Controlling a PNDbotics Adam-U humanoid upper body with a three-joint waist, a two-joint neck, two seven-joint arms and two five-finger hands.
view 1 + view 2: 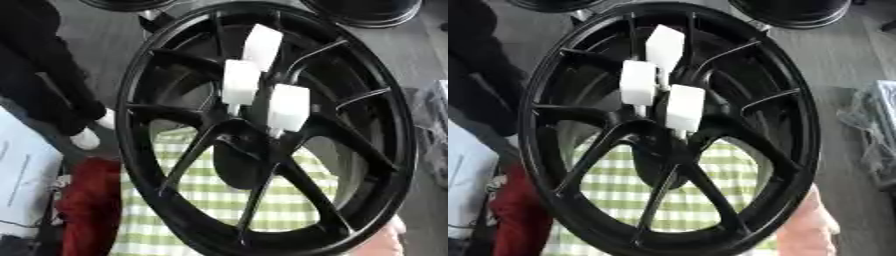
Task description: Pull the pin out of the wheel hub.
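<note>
At the centre of my left eye view lies the black wheel hub (262,130), nearly flat and face up, its spokes fanning out from the middle and filling most of the picture. Three white blocks sit close together near the hub's centre: one at about twelve o'clock (262,46), one at ten o'clock (241,82), one at two o'clock (289,107); each narrows to a thin white stem at its lower end, and I cannot tell which is the pin. Through the lower spokes, toward six o'clock, shows a green-and-white checked cloth (210,200). Something red (87,205) lies at eight o'clock beside the rim. At five o'clock a pale, pinkish shape (385,240) touches the rim's outer edge; whether it is a hand I cannot tell. In my right eye view the same hub sits slightly further toward nine o'clock, and the pinkish shape shows more fully at five o'clock. Neither of my own hands shows in either view, so of my fingers I can say nothing.
</note>
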